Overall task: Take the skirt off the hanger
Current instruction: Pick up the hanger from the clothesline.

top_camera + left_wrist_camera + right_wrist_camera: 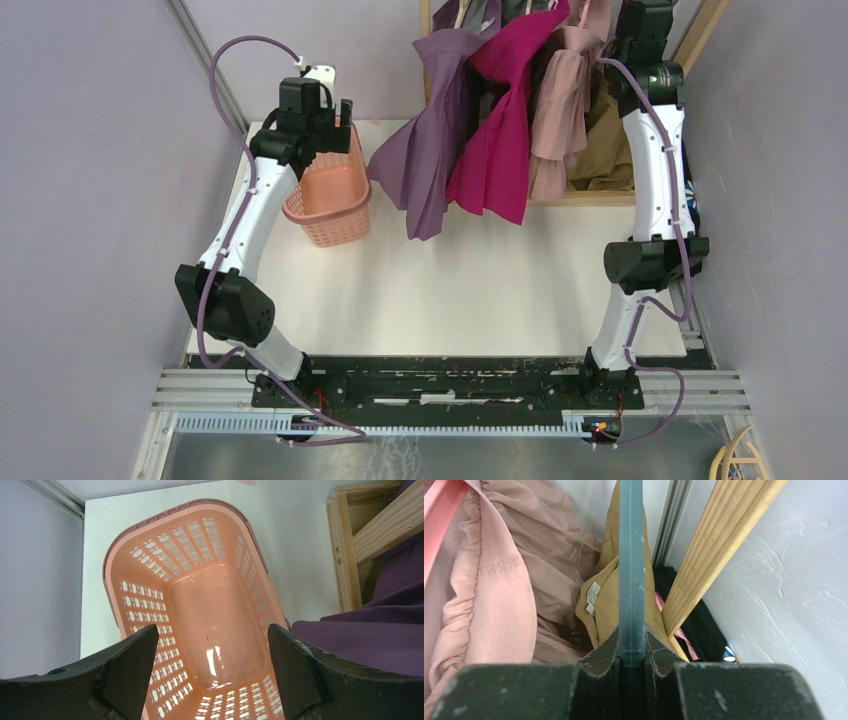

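Hanger (631,555) pinched in right claw (631,641); tan skirt (605,616) just beyond; left claw (212,631) spread.

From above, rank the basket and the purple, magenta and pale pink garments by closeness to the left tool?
1. Basket, just beneath the left tool.
2. Purple garment, to its right.
3. Magenta garment, further right.
4. Pale pink garment, farthest right.

White links (250,215), black joints (228,302) — purple cables (212,85), scuffed dark fingers (125,672).
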Controlling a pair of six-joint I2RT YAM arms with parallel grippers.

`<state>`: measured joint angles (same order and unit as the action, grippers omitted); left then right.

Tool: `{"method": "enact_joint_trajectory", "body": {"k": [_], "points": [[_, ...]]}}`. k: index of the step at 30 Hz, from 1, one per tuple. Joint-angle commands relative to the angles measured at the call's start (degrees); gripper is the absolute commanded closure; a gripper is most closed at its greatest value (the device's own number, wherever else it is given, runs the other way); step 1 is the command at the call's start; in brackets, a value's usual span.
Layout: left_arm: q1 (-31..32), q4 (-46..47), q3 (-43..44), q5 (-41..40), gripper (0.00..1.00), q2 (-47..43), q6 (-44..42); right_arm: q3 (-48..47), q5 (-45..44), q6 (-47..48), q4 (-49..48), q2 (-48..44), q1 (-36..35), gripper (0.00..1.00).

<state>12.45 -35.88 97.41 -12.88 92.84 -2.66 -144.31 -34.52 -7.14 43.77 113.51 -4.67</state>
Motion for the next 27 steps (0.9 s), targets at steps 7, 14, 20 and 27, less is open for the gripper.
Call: {"method": "enact_joint_trajectory", "body": {"k": [7,14,20,27], "points": [[-0.18,2.3,1.16,1.87,0.13,0.19,-1.06,-0.43,-0.61,1.31,-15.84,-10.53,-3.15,0.99],[-0.23,2.34,1.87,3.16,0.14,0.81,-0.36,-1.52,-2.58,5.65,-18.5,-11.81,-3.68,0.99],[-0.23,2.27,1.89,3.65,0.14,0.72,-0.24,-0.79,-3.01,5.69,-18.77,-11.38,-3.68,0.99],[-0.21,2.3,0.62,4.19,0.14,-0.5,0.09,12.82,-2.48,3.46,-17.69,-18.35,-4.1,0.99]]}}
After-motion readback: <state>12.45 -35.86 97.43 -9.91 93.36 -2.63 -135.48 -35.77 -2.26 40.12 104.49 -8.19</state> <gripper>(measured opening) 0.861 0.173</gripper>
